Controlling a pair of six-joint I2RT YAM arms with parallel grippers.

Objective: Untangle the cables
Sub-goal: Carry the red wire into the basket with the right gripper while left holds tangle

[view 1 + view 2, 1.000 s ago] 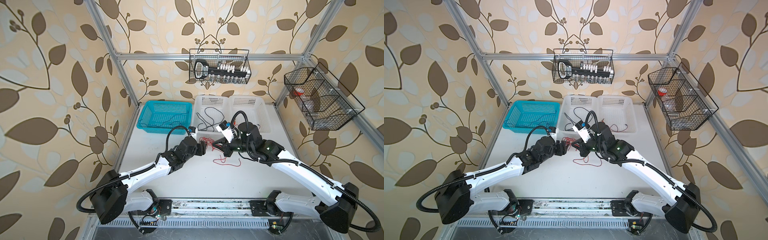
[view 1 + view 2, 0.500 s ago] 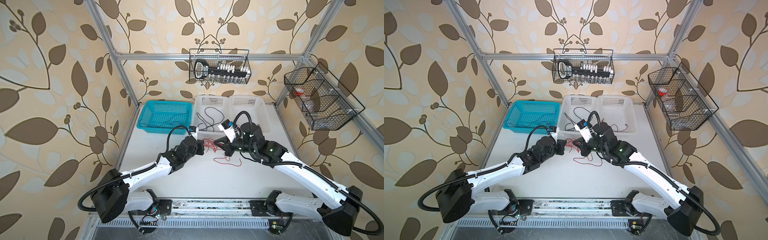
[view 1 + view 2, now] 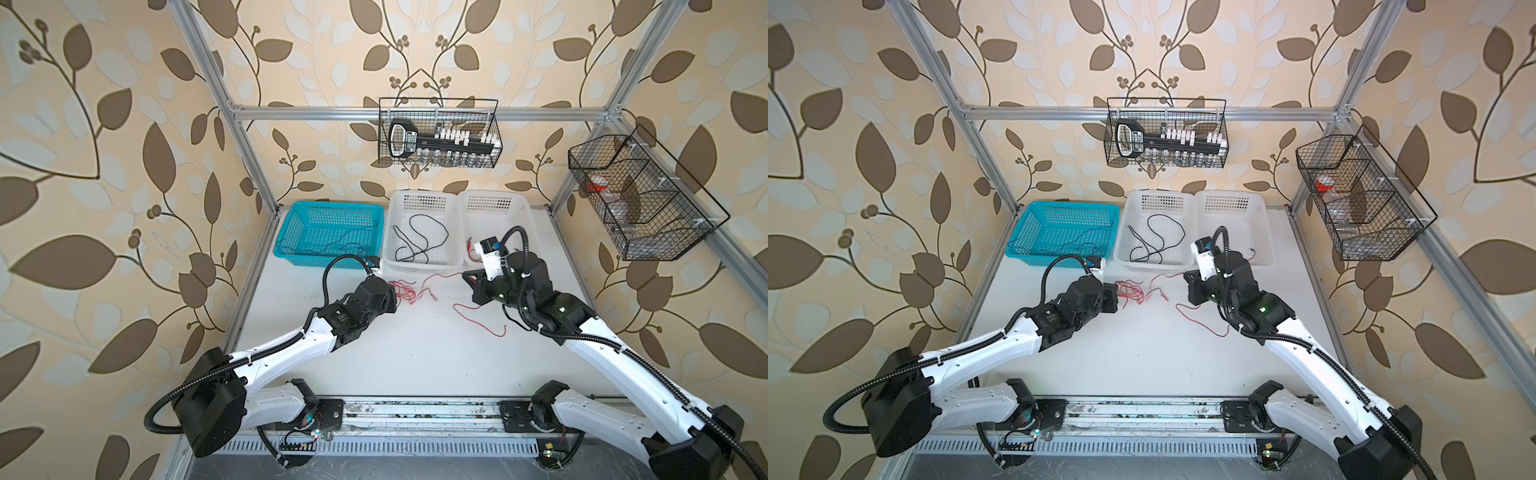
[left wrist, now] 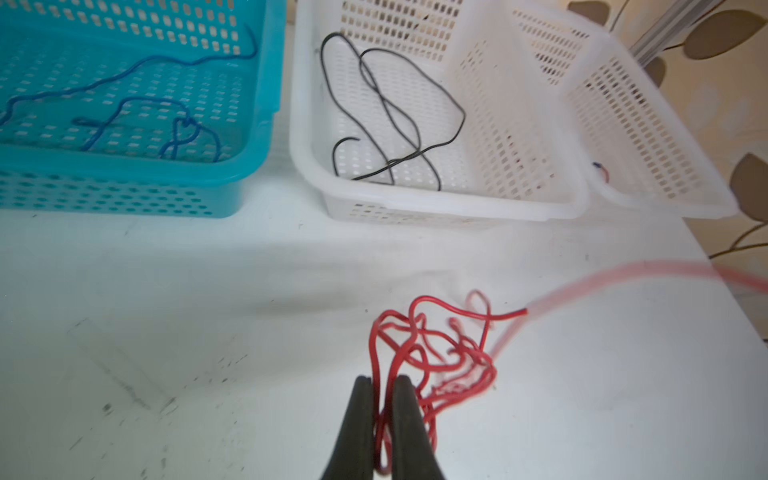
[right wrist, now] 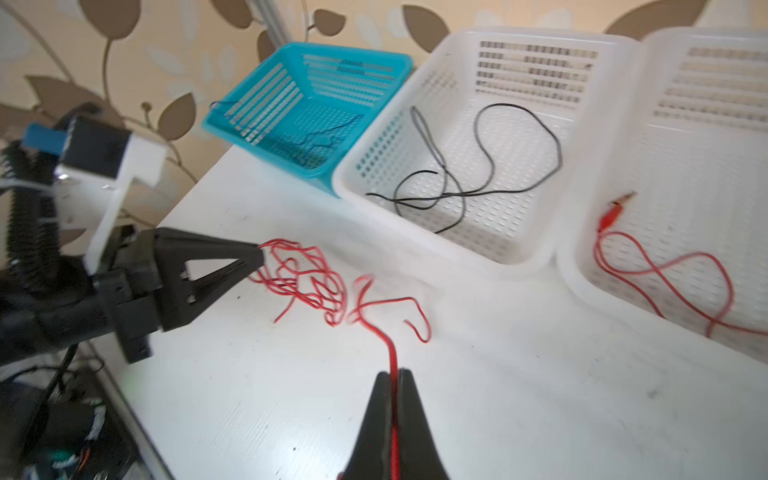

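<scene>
Tool label (image 3: 409,141) illegible, beyond red cables (image 3: 405,291)

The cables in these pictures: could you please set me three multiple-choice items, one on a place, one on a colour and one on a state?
1. The black cable lies:
A. in the turquoise basket
B. in the middle white basket
C. in the far-right white basket

2. The tangle on the table is:
A. red
B. blue
C. black

3. The fingers of the left gripper are:
A. wide open, clear of the tangle
B. shut on strands of the tangle
C. shut on a black cable

Answers:
1 B, its loops rest on that basket's floor.
2 A, every strand in it is red.
3 B, the left wrist view shows red strands pinched between them.
</scene>
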